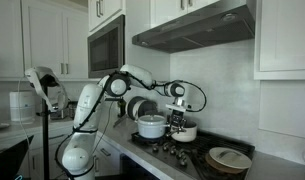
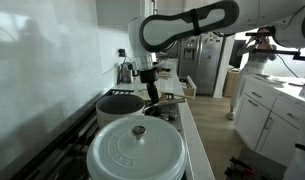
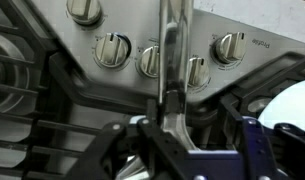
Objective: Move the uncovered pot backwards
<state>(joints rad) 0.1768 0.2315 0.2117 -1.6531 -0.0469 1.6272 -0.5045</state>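
On the stove [image 1: 182, 152], the uncovered pot [image 1: 185, 132] sits just beside the larger pale pot [image 1: 150, 127], on its far side from the robot base. It's a small thin metal pot, so I'd guess it's light, rigid and slick, and it looks empty from here, though you can't confirm that. Its long handle [image 3: 170, 60] is the obvious grab point. Take it close to the pot body, otherwise the pot will swing or tip.

The gripper [image 1: 177, 116] is right over the pot's handle. In the wrist view the handle runs up between the fingers [image 3: 254, 140]. The jaws are only straddling it, not pinching it yet, so let them close before you pull.

The control knobs [image 3: 112, 48] lie along the handle's line. The dark pan [image 1: 229, 158] sits well apart. On the grates the pot will likely snag, so lift it slightly rather than dragging it back.
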